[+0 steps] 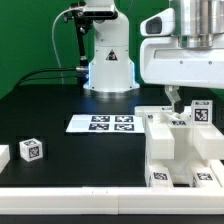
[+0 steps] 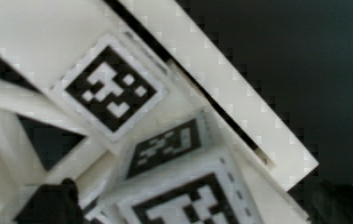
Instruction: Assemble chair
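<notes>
Hanging the gripper [image 1: 178, 101] straight down, to the exterior view's right of the marker board [image 1: 103, 123] and a little nearer the camera, directly over the chair [image 1: 170, 152]. Reaching one dark finger [image 1: 176, 98] toward the top of that stepped white structure, just beside a tagged upright piece [image 1: 200, 112]. Holding the fingers apart, not clamped on anything. Filling the wrist view with tilted white panels and large black-and-white tags [image 2: 116, 85], suggesting a very close, near-vertical approach, probably chosen for meeting one part squarely without knocking its neighbours. Finding the chair gathered into one block on the exterior view's right of the marker board, likely for letting seated pieces brace each other. Leaving a small tagged block [image 1: 31, 151] and a second white piece [image 1: 3, 155] well off to the exterior view's left of the marker board, apparently parked apart and waiting their turn. Anchoring the arm at the robot base [image 1: 108, 60], beyond the marker board, presumably for reaching both groups.
</notes>
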